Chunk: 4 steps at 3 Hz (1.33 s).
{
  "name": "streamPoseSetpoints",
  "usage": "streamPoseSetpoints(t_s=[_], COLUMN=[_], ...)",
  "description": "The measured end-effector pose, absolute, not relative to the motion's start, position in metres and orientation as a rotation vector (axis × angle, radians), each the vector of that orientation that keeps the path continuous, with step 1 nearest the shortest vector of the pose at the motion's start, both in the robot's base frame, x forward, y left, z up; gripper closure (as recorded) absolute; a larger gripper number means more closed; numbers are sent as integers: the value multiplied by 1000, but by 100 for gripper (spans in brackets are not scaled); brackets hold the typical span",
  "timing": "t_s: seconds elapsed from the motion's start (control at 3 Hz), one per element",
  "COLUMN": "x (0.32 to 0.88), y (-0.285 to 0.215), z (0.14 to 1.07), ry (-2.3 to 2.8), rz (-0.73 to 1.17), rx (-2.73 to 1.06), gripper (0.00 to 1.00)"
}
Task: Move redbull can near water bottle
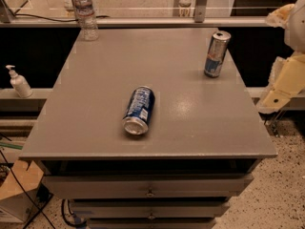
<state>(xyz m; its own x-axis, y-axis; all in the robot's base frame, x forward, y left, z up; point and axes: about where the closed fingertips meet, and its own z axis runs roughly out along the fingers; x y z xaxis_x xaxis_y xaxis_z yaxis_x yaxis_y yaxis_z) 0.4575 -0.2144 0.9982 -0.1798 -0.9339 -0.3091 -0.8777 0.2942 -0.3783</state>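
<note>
The redbull can [217, 54] stands upright near the right edge of the grey table [190, 123], towards the back. The water bottle [86, 14] stands upright at the table's back left corner, far from the can. My gripper [282, 87] is on the cream-coloured arm at the right edge of the view, beside the table and to the right of the redbull can. It touches nothing and holds nothing that I can see.
A wider dark blue can [139, 109] lies on its side in the middle of the table, silver end towards the front. A white pump bottle [19, 82] stands on a lower shelf at the left. Drawers [150, 190] sit under the tabletop. A rail [190, 20] runs behind the table.
</note>
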Motion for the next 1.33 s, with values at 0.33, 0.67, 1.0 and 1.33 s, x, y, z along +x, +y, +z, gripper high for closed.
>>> streamPoseSetpoints(t_s=[0.33, 0.67, 1.0, 1.33], x=[457, 461, 479, 501], y=[-214, -214, -203, -202], z=[998, 999, 1003, 1003], ry=[2090, 2099, 2069, 2033], rz=[-156, -165, -145, -73], rx=[-1613, -1590, -1554, -1500], gripper=[0, 0, 0, 0])
